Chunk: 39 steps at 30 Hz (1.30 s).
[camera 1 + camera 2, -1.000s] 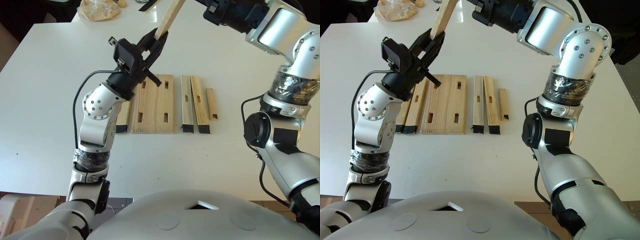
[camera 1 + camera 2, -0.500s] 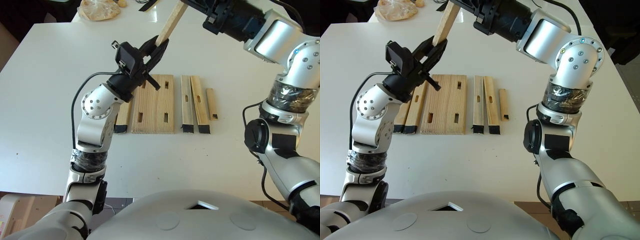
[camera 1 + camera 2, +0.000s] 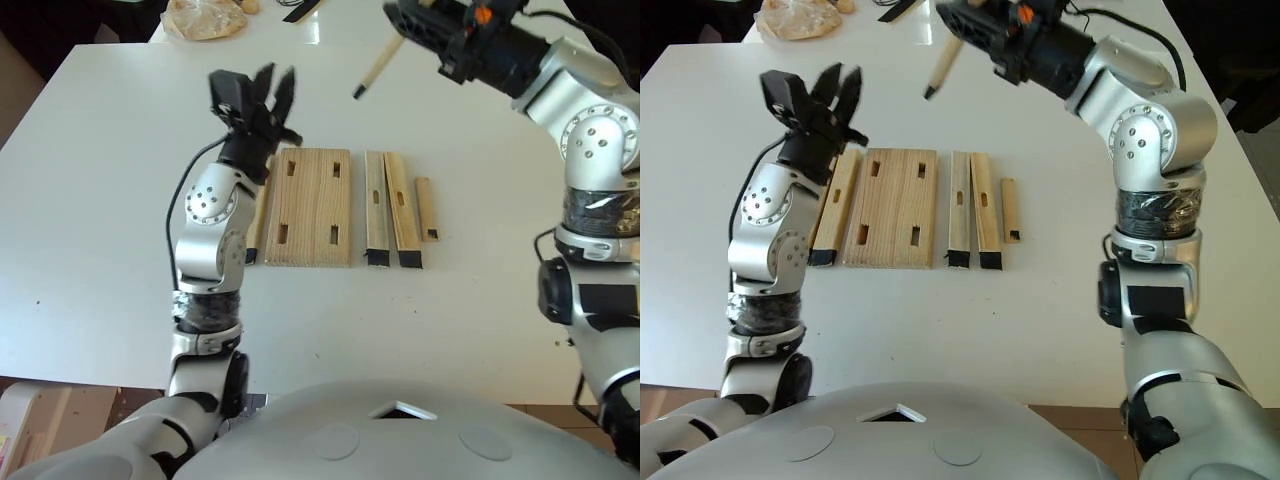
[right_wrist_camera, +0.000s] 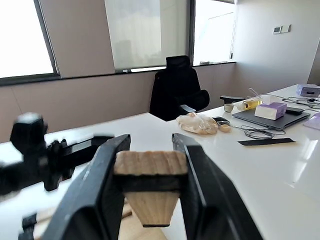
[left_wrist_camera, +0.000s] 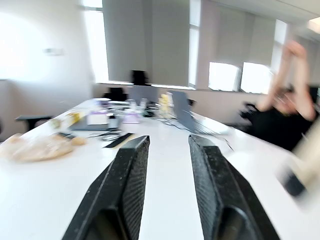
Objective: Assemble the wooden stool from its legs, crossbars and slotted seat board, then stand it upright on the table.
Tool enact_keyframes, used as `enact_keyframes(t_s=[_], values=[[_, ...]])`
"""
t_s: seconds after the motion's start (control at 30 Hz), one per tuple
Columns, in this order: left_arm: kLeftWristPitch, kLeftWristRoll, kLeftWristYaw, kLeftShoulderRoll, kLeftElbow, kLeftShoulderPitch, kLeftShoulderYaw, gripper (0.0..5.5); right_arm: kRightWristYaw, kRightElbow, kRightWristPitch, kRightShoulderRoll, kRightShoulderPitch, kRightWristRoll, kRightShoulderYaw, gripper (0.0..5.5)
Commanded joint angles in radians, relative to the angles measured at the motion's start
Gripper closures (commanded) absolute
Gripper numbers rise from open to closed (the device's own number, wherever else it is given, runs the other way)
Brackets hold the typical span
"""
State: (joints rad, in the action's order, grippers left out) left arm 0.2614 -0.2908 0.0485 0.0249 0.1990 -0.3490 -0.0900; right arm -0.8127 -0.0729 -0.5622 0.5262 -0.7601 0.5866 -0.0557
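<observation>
Early crossbar-fit step: right gripper [image 3: 418, 22] was clamped on one crossbar [image 3: 375, 72], tilted in the air beyond the seat board [image 3: 310, 205], which lay flat with nothing fitted; left gripper [image 3: 275, 82] was spread, empty; next move needed the crossbar's end lined up with a leg's slot.

The board [image 3: 312, 207] lies flat in the middle of the table [image 3: 90, 200]. Two legs lie along its left edge, touching or nearly so. Two more legs [image 3: 385, 208] lie side by side just right of the board, and a crossbar [image 3: 427, 208] lies right of those, a little apart. Behind the board, up off the table, another crossbar hangs tilted in the right gripper [image 4: 150, 150]. The left gripper [image 3: 277, 82] stands over the far end of the left-hand legs. A bag [image 3: 203, 18] sits far back on the left.
</observation>
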Motion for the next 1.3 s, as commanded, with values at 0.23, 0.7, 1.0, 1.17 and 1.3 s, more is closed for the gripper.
enact_keyframes(t_s=[0.23, 0.7, 1.0, 1.17, 1.3], values=[[-0.047, 0.127, -0.381, -0.14, -0.207, -0.215, -0.098, 4.05, -0.496, -0.25, 0.397, 0.109, 0.032, -0.229, -0.136, 4.19], [-0.009, 0.286, -0.417, -0.163, -0.1, -0.168, 0.014, 4.05, -0.542, -0.356, 0.45, 0.08, 0.1, -0.292, -0.13, 4.19], [-0.047, 0.266, -0.39, -0.164, -0.168, -0.207, -0.004, 4.05, -0.536, -0.451, 0.533, 0.043, 0.087, -0.333, -0.116, 4.19], [-0.061, 0.26, -0.38, -0.163, -0.195, -0.221, -0.01, 4.05, -0.554, -0.434, 0.538, 0.041, 0.1, -0.336, -0.114, 4.19], [-0.069, 0.256, -0.37, -0.163, -0.209, -0.229, -0.012, 4.05, -0.575, -0.42, 0.574, 0.048, 0.135, -0.358, -0.13, 4.19]])
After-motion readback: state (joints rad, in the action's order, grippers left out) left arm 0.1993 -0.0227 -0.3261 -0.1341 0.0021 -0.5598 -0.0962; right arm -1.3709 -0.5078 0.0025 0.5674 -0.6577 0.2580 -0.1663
